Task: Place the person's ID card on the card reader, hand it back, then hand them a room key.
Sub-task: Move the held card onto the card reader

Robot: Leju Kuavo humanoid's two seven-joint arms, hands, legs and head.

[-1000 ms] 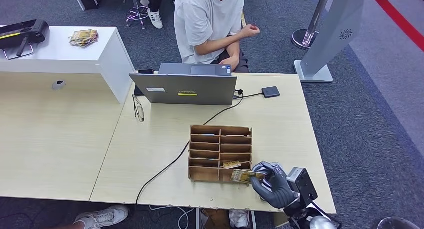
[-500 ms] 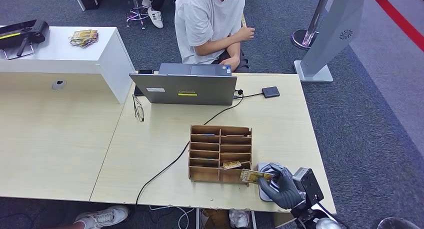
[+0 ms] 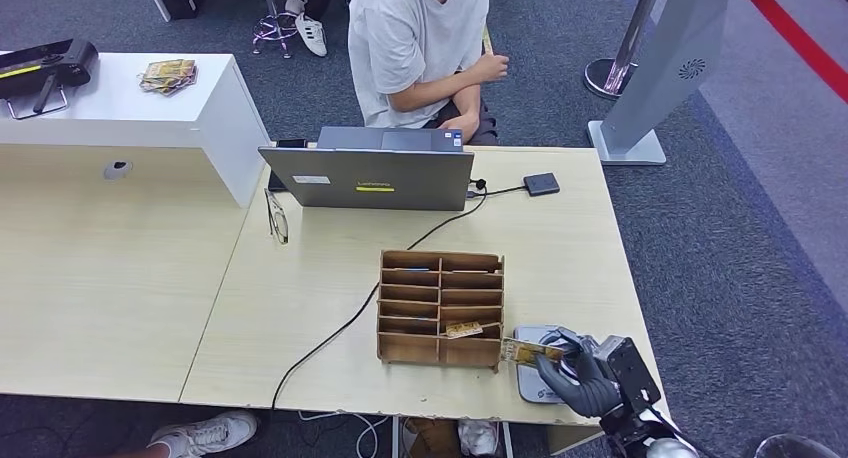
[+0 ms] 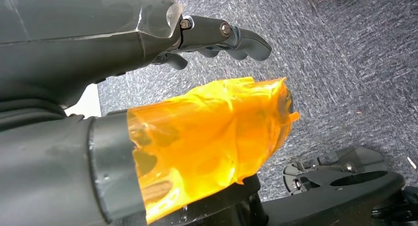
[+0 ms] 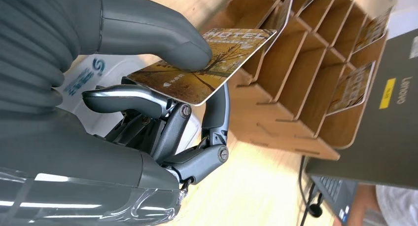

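Observation:
My right hand (image 3: pixel 578 378) pinches a golden room key card (image 3: pixel 531 351) printed "HOTEL" between thumb and fingers. The card is held flat just right of the wooden card rack (image 3: pixel 440 308), above the white card reader (image 3: pixel 526 383) at the table's near right corner. In the right wrist view the thumb (image 5: pixel 162 41) presses on the card (image 5: pixel 207 63), with the reader (image 5: pixel 86 75) behind the hand and the rack (image 5: pixel 305 93) beyond. My left hand (image 4: pixel 123 43) hangs over the carpet, holding nothing; its thumb is wrapped in orange tape (image 4: pixel 212 137). A person (image 3: pixel 420 48) in a white shirt sits behind the table.
Another card (image 3: pixel 463 329) lies in a lower rack slot. An open grey laptop (image 3: pixel 370 178) stands at the far edge, with a black cable (image 3: pixel 330 338) across the table, a small black device (image 3: pixel 541 184) and glasses (image 3: pixel 277 216). A white counter (image 3: pixel 150 108) is at the left.
My right hand has carried the key card to the right, out from the rack front to above the card reader. The person's raised hand has dropped slightly.

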